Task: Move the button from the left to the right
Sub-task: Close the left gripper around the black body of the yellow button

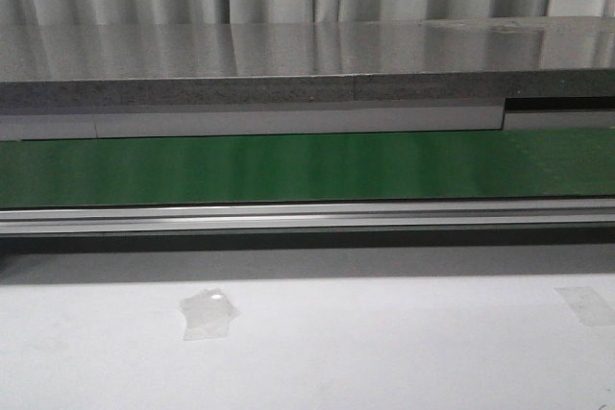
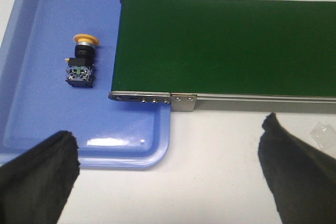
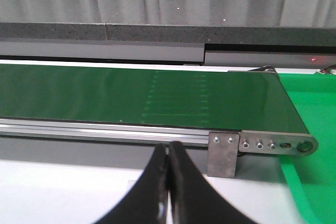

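Note:
The button point(image 2: 81, 62), with an orange-yellow cap and a dark blue-black body, lies on its side in a blue tray point(image 2: 31, 103), beside the end of the green belt point(image 2: 226, 45). My left gripper point(image 2: 168, 153) is open and empty above the white table, near the tray's corner and apart from the button. My right gripper point(image 3: 169, 156) is shut with nothing between its fingers, in front of the belt's other end point(image 3: 157, 98). The front view shows only the belt point(image 1: 307, 165); no gripper and no button show there.
A green tray point(image 3: 310, 129) sits by the belt's right end. A metal rail point(image 1: 307, 216) runs along the belt's front, and a grey counter point(image 1: 307, 64) stands behind. Clear tape patches point(image 1: 209, 314) lie on the white table.

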Robot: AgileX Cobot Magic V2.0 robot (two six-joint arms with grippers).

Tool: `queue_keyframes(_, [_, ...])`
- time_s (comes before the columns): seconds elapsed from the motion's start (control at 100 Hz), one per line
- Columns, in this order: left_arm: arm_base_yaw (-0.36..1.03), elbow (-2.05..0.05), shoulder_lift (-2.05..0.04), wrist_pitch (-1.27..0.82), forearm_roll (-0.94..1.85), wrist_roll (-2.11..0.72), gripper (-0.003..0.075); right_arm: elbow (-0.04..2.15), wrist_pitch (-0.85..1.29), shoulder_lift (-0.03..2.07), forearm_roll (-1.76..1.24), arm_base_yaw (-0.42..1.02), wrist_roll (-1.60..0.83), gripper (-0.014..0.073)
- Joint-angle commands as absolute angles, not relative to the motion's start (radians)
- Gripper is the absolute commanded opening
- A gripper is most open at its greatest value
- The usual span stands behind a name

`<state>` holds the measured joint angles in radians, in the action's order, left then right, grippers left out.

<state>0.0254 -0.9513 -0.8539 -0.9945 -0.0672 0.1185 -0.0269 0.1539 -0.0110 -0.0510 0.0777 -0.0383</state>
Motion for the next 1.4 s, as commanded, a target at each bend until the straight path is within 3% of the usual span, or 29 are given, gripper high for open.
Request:
queue_keyframes(0.0, [0.023,-0.984,-0.852,-0.932,-0.072,0.127,0.0636,-0.012,0.068,-0.029,-0.041,0.074,-0.042,-0.0068])
queue_keyframes(0.29, [0.022,-1.007,-0.897,-0.905,-0.289,0.225,0.0636,-0.012,0.068,-0.029,-0.041,0.074,-0.042,-0.0068])
queue_keyframes(0.56, [-0.001,-1.09,-1.096,-0.881,-0.313,0.234,0.0636,-0.012,0.068,-0.029,-0.041,0.074,-0.042,-0.0068])
queue_keyframes(1.02, [-0.349,-1.273,-1.472,-0.794,0.034,-0.024,0.0636,-0.012,0.068,-0.029,-0.041,0.074,-0.042,-0.0068])
queue_keyframes(1.39, [-0.394,-1.294,-1.697,-0.71,0.075,-0.055,0.0629,-0.012,0.068,-0.029,-0.041,0.074,-0.042,-0.0068])
